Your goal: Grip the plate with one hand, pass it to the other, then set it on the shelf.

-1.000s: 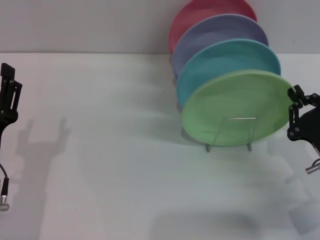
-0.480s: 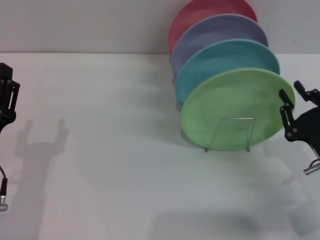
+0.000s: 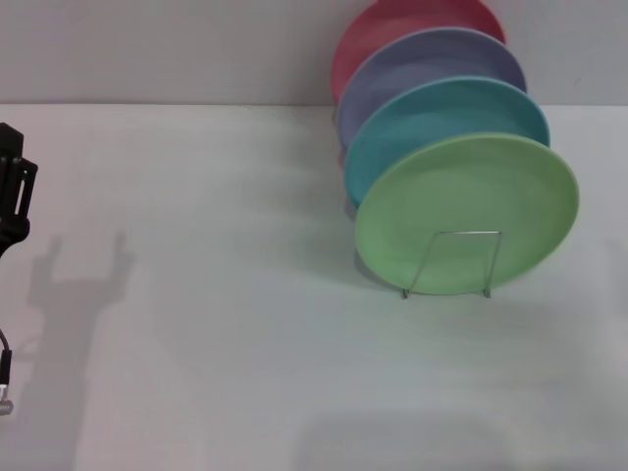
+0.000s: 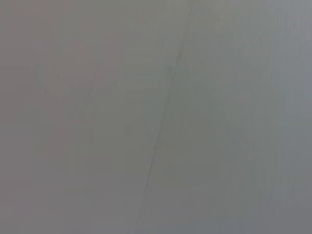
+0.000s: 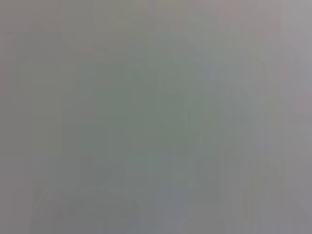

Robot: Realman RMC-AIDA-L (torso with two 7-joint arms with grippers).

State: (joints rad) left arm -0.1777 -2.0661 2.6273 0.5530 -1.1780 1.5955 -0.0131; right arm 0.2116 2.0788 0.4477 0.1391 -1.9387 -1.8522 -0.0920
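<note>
Now the light green plate (image 3: pixel 466 213) stands on edge, tilted back, in the front slot of the wire shelf (image 3: pixel 461 263), whose front loop crosses its lower face; no gripper touches it. Judged from this, the placing step is done and only withdrawal of the arms is left. Behind it, 3 more plates lean in a row: turquoise plate (image 3: pixel 432 116), lavender plate (image 3: pixel 412 69), red plate (image 3: pixel 373 39). At the head view's left edge hangs the left gripper (image 3: pixel 12 196), well apart; whether its pincer is apart or together I cannot tell. No right gripper shows. Both wrist views show only blank grey.
</note>
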